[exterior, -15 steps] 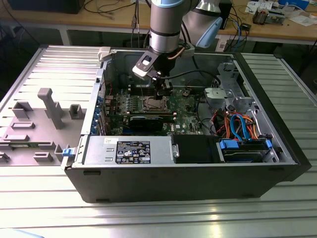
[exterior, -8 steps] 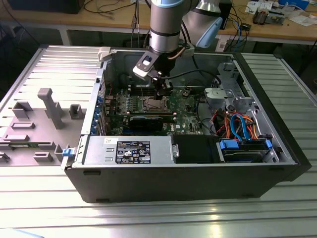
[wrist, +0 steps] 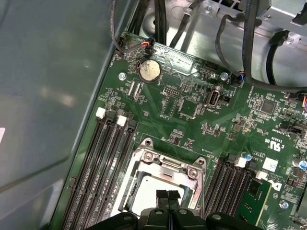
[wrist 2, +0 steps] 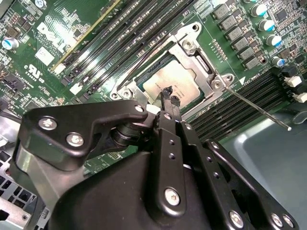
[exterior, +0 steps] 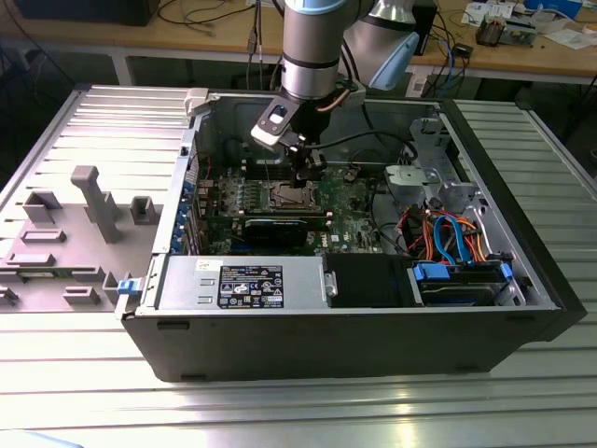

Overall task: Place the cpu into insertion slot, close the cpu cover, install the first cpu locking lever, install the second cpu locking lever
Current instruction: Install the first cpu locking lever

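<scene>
Cpu (wrist 2: 181, 76) under cpu cover (wrist 2: 204, 62), seemingly closed; gripper (wrist 2: 169, 95) pinched together, empty, just above.

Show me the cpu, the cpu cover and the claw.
cpu (wrist 2: 180, 81), second wrist view, on its silver top.
cpu cover (wrist: 165, 166), first wrist view, on the frame's silver bar.
claw (wrist: 168, 194), first wrist view, midway between its fingertips.

Electronics lab; cable-strewn workbench (exterior: 187, 39); opened computer case (exterior: 326, 345).
</scene>
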Robot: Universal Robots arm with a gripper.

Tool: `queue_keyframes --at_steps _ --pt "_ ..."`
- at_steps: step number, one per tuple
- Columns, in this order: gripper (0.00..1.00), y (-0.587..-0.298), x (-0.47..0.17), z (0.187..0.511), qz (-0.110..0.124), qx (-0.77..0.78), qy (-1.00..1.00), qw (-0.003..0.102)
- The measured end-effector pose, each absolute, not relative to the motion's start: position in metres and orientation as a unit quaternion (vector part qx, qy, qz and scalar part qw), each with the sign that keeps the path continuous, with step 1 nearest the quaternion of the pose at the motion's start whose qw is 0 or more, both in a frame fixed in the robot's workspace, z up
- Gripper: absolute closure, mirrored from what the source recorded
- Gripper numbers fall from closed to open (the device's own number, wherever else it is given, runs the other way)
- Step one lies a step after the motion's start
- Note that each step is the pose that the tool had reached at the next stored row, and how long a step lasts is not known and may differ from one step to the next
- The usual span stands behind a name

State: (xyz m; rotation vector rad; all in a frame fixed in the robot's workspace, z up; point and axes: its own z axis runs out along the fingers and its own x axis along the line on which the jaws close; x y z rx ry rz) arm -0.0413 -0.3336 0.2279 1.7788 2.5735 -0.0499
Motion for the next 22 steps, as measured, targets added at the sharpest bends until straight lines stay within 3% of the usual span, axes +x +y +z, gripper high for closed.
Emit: queue_keyframes --at_steps 22 --pt "0.89 -0.3336 -0.0413 0.2277 -0.016 0.548 0.836 0.007"
